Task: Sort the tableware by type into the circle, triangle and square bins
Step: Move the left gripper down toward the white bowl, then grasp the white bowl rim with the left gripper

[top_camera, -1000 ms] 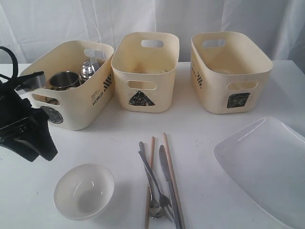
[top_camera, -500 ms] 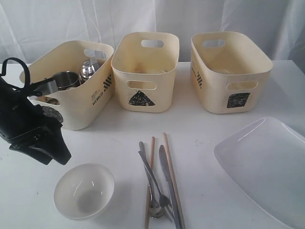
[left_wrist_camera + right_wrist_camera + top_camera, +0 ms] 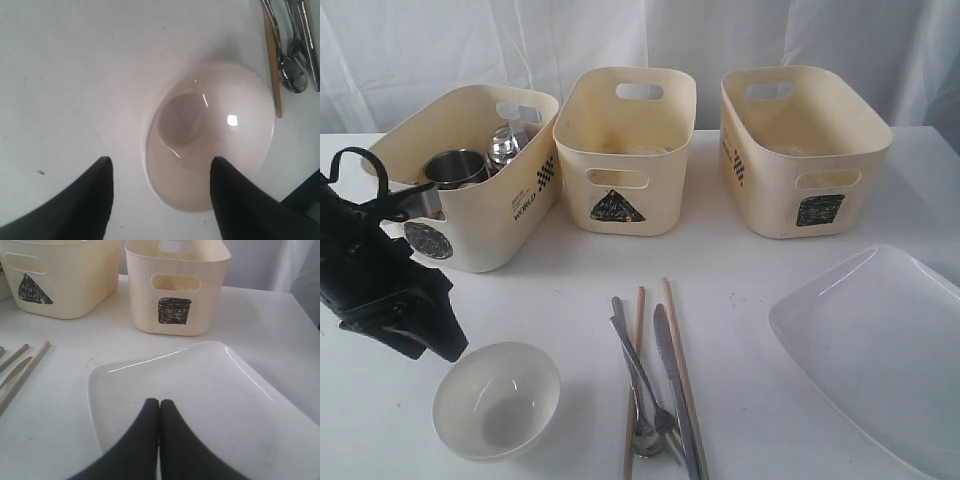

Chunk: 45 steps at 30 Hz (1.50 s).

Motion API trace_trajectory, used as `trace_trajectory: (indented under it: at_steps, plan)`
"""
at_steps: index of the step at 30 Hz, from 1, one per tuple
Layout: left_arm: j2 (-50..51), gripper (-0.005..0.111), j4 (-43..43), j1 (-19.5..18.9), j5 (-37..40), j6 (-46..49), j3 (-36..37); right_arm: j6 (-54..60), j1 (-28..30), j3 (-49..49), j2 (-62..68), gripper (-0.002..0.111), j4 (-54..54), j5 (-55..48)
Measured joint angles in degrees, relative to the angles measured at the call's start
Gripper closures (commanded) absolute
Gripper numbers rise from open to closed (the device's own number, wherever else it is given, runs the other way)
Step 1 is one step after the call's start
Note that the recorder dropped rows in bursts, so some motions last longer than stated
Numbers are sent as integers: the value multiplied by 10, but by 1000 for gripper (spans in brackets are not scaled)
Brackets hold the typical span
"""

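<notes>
White bowl (image 3: 215, 115) upright, mouth up; left gripper (image 3: 161, 161) wide above; right gripper (image 3: 159, 402) closed.

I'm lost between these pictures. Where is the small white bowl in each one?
Exterior view: white bowl at the front, left of the wooden chopsticks.
Left wrist view: white bowl just beyond the open left tool.
Right wrist view: not in it.
Shared landmark: the wooden chopsticks, in all three.

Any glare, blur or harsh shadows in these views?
Exterior view: even light, a soft shadow beside the white bowl. Left wrist view: small glints inside the bowl, left gripper tips soft-edged. Right wrist view: a highlight streak along the plate rim.
</notes>
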<state>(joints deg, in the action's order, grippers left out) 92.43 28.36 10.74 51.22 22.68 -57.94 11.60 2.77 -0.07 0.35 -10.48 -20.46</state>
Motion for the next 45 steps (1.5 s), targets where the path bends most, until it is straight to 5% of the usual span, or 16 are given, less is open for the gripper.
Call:
trace_trajectory:
  at_steps: [19, 29, 45]
  plan:
    - [0, 46, 22, 1, -68, 24, 45, 0, 0, 0, 0, 108, 0, 0]
    - [0, 46, 15, 49, -88, 29, 45, 0, 0, 0, 0, 108, 0, 0]
    - [0, 46, 4, 53, -103, 29, 68, 0, 0, 0, 0, 108, 0, 0]
